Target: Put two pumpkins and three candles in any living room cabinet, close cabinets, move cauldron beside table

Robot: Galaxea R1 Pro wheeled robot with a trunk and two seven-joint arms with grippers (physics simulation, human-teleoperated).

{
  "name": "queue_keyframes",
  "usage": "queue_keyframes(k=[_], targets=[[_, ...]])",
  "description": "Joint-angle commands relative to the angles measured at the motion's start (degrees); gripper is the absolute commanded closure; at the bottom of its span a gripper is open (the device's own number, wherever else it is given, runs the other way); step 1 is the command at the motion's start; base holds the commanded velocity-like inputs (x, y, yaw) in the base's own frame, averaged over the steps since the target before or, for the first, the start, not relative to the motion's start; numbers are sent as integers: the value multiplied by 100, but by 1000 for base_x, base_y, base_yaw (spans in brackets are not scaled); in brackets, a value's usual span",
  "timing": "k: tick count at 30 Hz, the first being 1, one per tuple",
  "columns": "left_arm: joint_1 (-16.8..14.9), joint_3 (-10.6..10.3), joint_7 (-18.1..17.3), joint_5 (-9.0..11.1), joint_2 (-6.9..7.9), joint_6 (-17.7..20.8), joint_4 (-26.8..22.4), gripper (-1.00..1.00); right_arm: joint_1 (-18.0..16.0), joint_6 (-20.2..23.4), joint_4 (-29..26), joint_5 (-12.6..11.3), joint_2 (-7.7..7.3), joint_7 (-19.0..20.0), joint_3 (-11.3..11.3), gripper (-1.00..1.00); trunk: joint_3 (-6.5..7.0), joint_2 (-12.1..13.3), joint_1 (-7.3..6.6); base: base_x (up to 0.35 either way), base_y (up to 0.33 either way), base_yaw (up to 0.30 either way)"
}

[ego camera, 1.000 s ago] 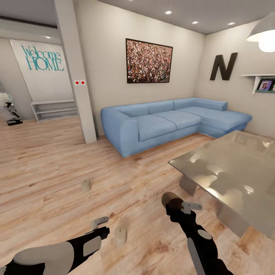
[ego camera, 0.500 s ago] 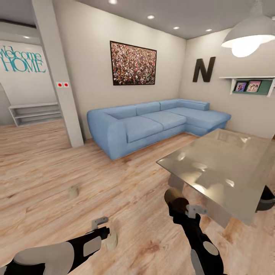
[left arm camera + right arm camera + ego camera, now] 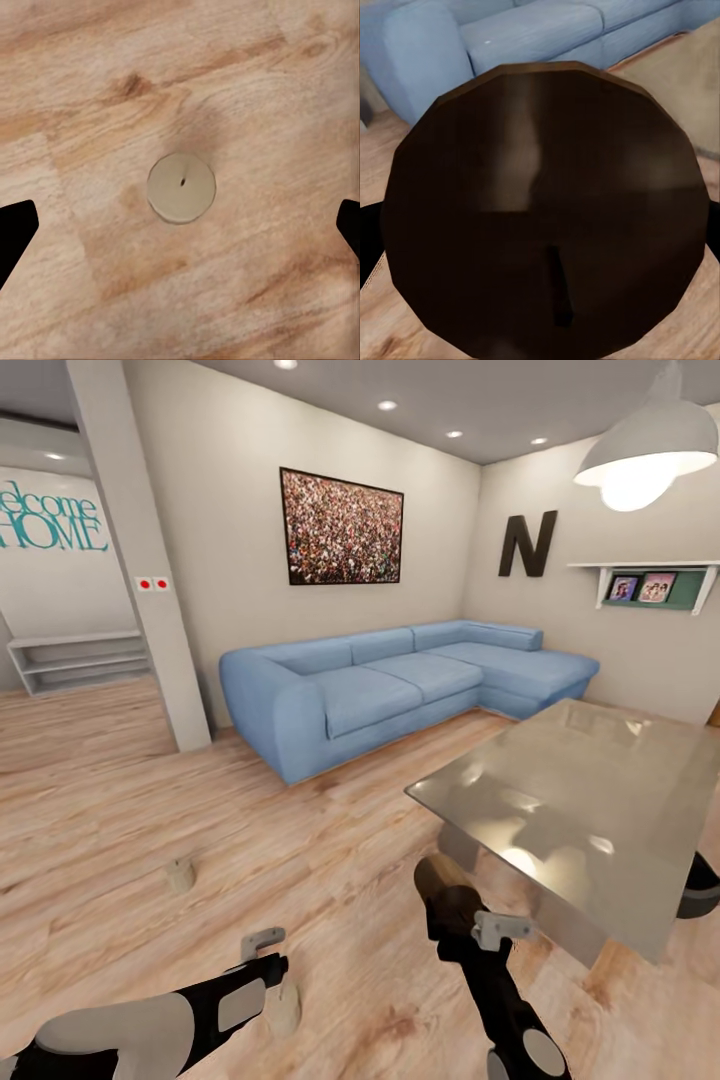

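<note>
Shifted slightly with the camera since half a second ago, whole room sliding leftward in the head view; nothing on the floor displaced. Stubby tan candle (image 3: 181, 187), round flat top with a tiny dark wick, upright on wood-grain floor (image 3: 120, 800), well apart from the table (image 3: 600, 800) and off its near corner. Left gripper (image 3: 264, 952) above it, fingers (image 3: 15, 232) spread wide to either side, not touching. Second candle (image 3: 180, 875) farther from the table, also upright on the planks. Third candle (image 3: 437, 878), shadowed brown and faceted at the rim, clamped in the right gripper (image 3: 452, 912), just beside the table's near corner. Glossy grey reflective tabletop, slab legs. Dark rounded cauldron (image 3: 700, 887) partly hidden behind the table's edge. Blue cushioned sofa (image 3: 400, 680) beyond the table.
</note>
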Motion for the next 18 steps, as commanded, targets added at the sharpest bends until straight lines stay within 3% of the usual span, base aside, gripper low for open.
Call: queue_keyframes(k=[1,3,4,6,11,18], targets=[[-8,-48,13,57,6,-42,-26,-100,0,29,-9,-46,1,-45,84,100,-5,-2,3,312,0,0],[-8,-49,-3,58,8,-36,-26,-100,0,26,-7,-29,4,-67,255,100,-5,-2,3,291,0,0],[-8,-49,-10,59,8,-29,-26,-100,1,17,2,-10,5,-131,461,100,-5,-2,3,229,0,0],[-8,-50,-13,59,7,-26,-26,-100,1,-72,8,-6,6,-201,563,100,-5,-2,3,207,0,0],[-8,-50,-18,59,-2,-17,-26,-100,1,-645,49,-8,0,-251,620,100,-5,-2,3,169,0,0],[-8,-50,-18,59,-3,-15,-32,-100,1,-842,81,-40,-2,-243,620,100,-5,-2,3,29,0,0]])
